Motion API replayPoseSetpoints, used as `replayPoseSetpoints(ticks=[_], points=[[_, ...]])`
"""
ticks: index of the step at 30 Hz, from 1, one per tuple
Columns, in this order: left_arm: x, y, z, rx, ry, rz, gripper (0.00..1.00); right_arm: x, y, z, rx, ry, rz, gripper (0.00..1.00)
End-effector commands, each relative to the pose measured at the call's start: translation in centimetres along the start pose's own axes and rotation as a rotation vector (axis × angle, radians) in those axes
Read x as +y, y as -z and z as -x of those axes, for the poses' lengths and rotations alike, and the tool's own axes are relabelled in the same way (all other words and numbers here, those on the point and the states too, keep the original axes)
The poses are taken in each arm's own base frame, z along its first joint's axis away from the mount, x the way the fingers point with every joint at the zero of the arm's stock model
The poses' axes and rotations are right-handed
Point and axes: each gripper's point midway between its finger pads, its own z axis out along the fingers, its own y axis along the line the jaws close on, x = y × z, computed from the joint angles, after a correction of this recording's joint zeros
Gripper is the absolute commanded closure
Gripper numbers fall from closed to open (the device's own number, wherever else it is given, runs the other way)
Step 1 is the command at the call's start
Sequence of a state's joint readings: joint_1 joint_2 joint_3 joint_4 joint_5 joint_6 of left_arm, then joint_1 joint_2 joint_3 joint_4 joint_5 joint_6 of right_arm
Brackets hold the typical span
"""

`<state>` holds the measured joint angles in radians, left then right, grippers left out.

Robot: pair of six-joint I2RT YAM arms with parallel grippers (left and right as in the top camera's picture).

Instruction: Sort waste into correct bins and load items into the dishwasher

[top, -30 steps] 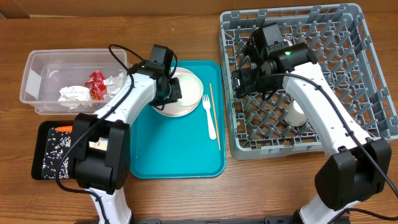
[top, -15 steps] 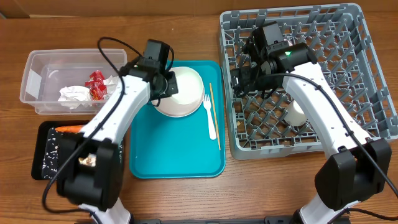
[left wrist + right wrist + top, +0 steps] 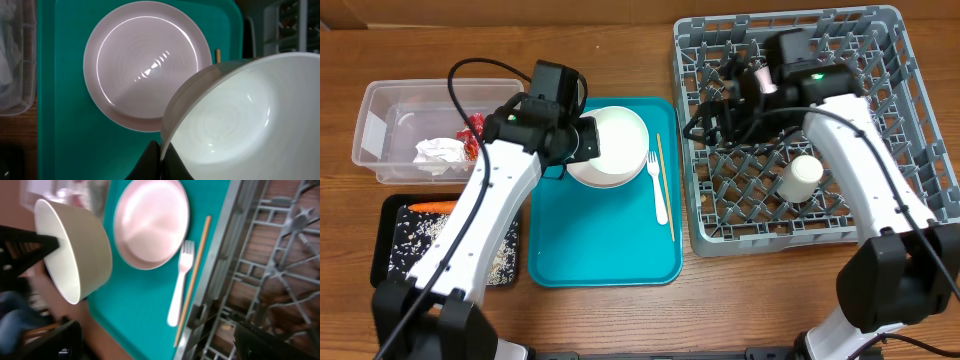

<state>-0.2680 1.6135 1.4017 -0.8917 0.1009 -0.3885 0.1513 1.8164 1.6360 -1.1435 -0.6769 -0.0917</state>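
As your left hand (image 3: 582,140) pinched the bowl (image 3: 618,142) over the plate (image 3: 135,75), you needed a level carry to the upper-right rack (image 3: 890,70); your right hand (image 3: 708,120) hung open.

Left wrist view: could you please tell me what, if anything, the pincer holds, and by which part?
The left pincer holds the bowl by its rim, above the plate.

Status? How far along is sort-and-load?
Done: red wrapper and napkins in the clear tub, carrot and rice scraps in the black tray, white cup in the rack. In hand: left gripper pinches the white bowl by its rim above the teal tray. To go: pink plate, fork, wooden stick.
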Motion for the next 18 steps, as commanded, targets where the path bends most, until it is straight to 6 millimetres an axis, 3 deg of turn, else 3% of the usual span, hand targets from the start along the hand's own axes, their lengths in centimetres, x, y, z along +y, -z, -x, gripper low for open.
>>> replayPoseSetpoints(ticks=[1, 18], points=[[-2.3, 2.5, 0.4, -0.033, -0.039, -0.112, 0.96, 4.8, 2.1, 0.1, -0.044, 0.138, 0.229, 0.0], [-4.6, 2.9, -0.6, 0.003, -0.062, -0.21, 0.96, 7.6, 0.4, -1.1, 0.011, 0.213, 0.27, 0.0]])
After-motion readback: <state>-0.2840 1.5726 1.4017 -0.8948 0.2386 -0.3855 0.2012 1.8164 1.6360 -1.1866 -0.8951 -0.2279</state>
